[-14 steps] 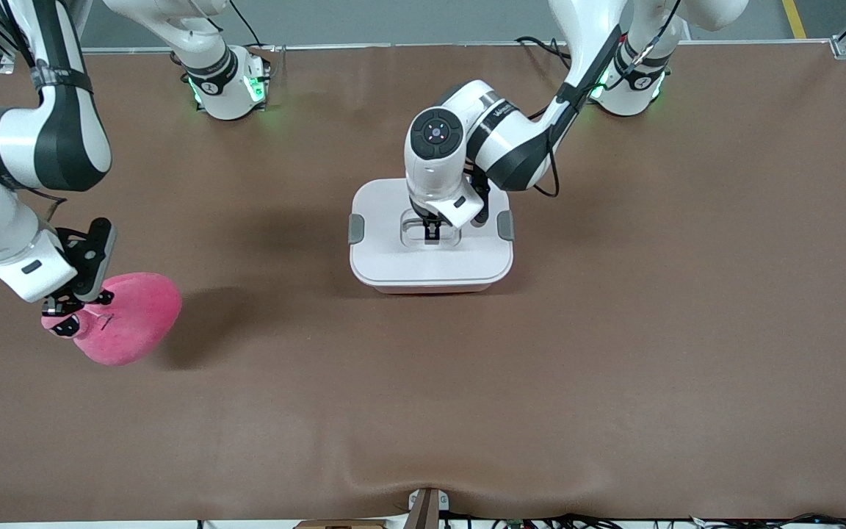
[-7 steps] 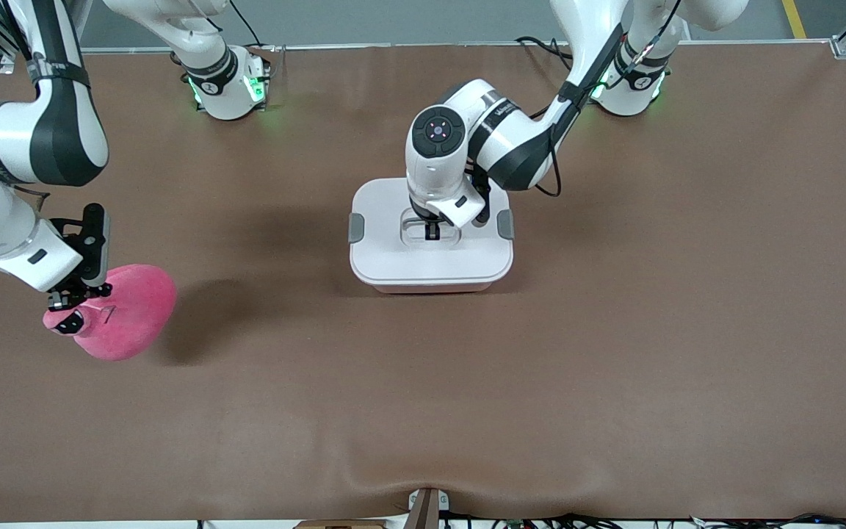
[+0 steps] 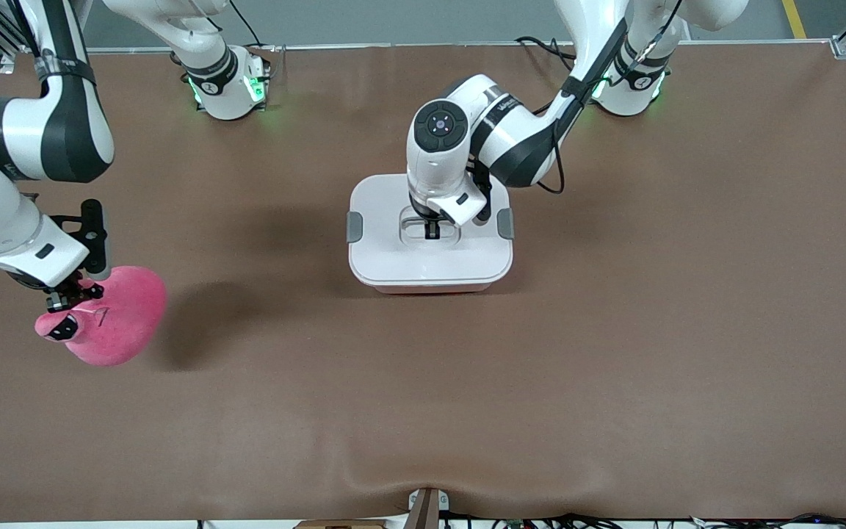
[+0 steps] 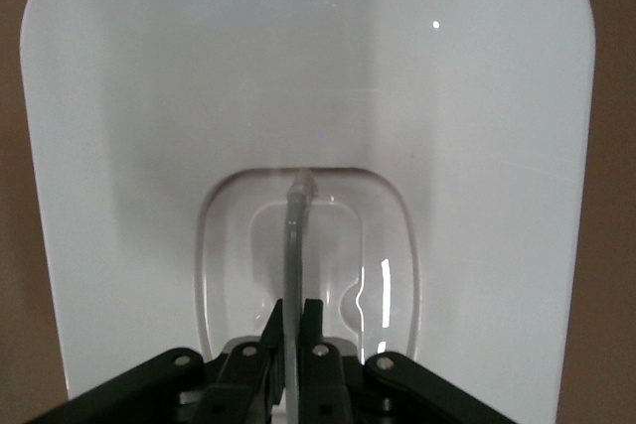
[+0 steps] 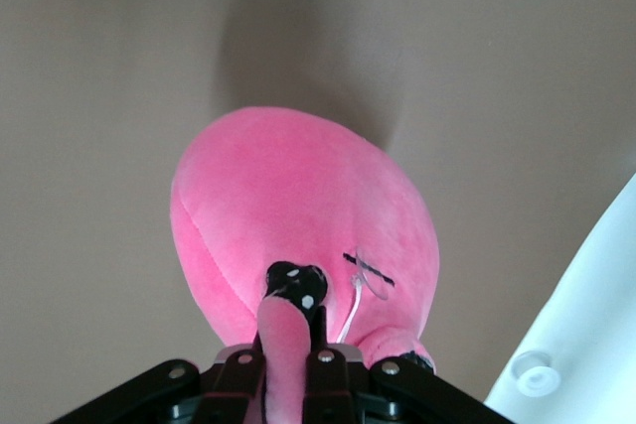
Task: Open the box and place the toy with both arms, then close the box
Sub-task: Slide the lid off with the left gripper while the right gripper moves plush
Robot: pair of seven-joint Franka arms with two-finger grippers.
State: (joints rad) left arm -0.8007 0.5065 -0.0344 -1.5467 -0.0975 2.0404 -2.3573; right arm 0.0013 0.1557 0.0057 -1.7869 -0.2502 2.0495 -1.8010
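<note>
The left gripper (image 3: 432, 232) is clamped on the clear recessed handle (image 4: 294, 245) of the white-lidded translucent pink plastic box (image 3: 430, 273), mid-table. The right gripper (image 3: 70, 297) pinches an eye stalk (image 5: 281, 340) of the round bright pink plush toy (image 3: 111, 323), held above the brown table (image 3: 614, 353) at the right arm's end. No writing is legible.
</note>
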